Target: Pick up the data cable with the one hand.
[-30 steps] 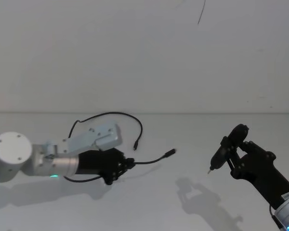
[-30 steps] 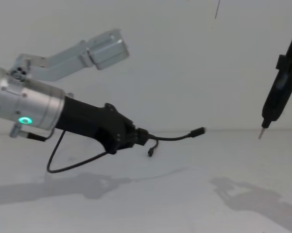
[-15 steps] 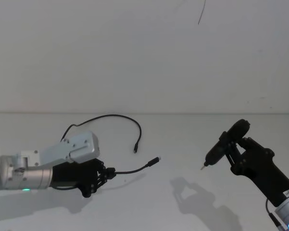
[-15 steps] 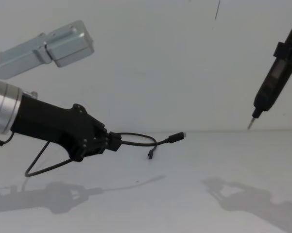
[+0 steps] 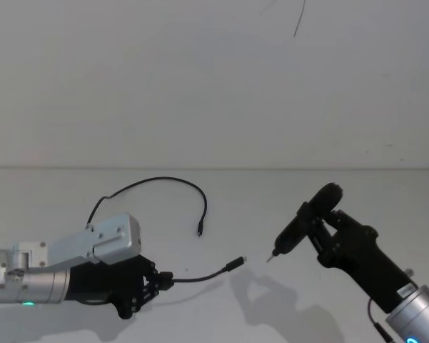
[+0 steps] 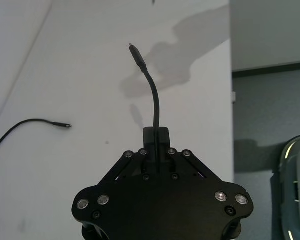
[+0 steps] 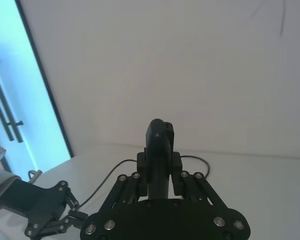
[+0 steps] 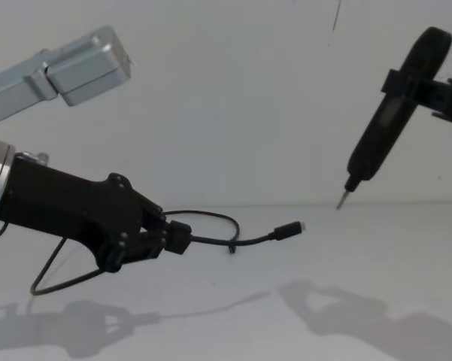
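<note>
The data cable (image 5: 200, 277), a thin black cord, is clamped near one end in my left gripper (image 5: 163, 279), the chunky black hand with a silver wrist, low at the table's near left. A short length sticks out past the fingertips (image 6: 155, 134) and ends in a plug (image 8: 289, 228) held above the table. The rest of the data cable (image 5: 160, 179) loops back over the white surface to its other plug (image 5: 199, 231). My right gripper (image 5: 322, 230) is shut on a slim black tool (image 5: 298, 227) whose metal tip (image 8: 341, 201) points down toward the held plug.
The white table (image 5: 271, 193) meets a plain white wall behind. The left wrist view has the table edge (image 6: 230, 100) with grey floor beyond. A blue-lit glass door (image 7: 20, 100) stands at the side in the right wrist view.
My left gripper has drawn back toward the robot's body with the cable end, dragging the loop along. The right arm has swung its tool leftward, closer to the held plug.
</note>
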